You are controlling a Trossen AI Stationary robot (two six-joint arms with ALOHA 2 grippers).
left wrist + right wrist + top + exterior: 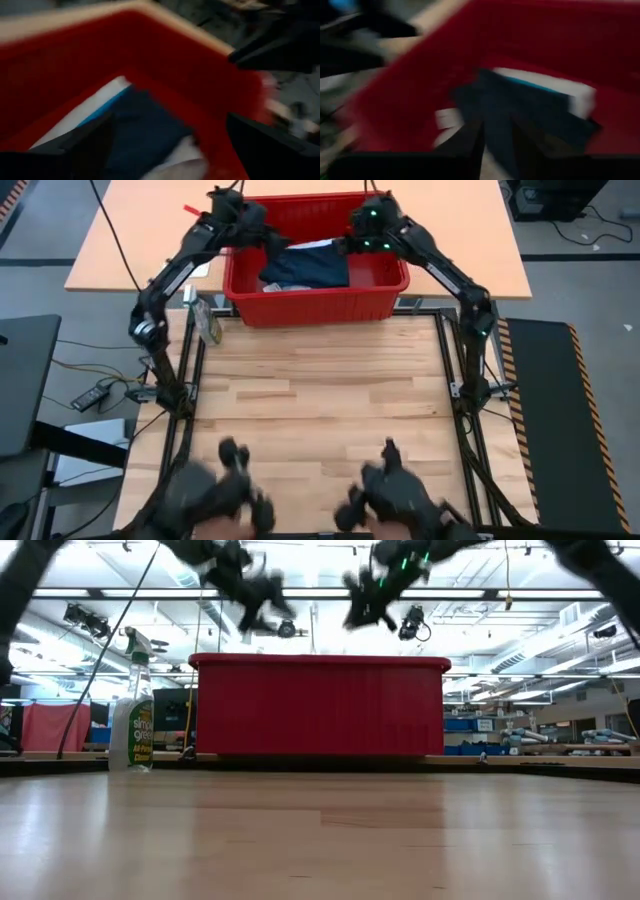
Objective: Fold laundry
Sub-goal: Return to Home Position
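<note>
1. Spread wide and holding nothing, the left gripper's [272, 240] jaws hung above the left end of the red basket [320, 302]. The right gripper [342, 247] hovered above the basket's right end, and it was nearly closed, though whether it was still closing could not be told from the motion blur.
2. The laundry [308, 268] lay inside the basket as a loose folded stack. A dark blue piece [145, 135] was on top, and a white layer [555, 86] and a bright blue edge [532, 86] showed beneath it.
3. Nothing else could be made out in the basket, and no cloth lay on the wooden table [320, 400]. A spray bottle [133, 710] stood just beside the basket's left end.
4. Judging by this, the folding and binning looked finished, and the step in hand was the retreat to rest.
5. The next move probably called for both arms to rise clear of the basket rim and draw back toward their mounts. They would need to do so without snagging the stack or clipping the basket wall or the bottle.
</note>
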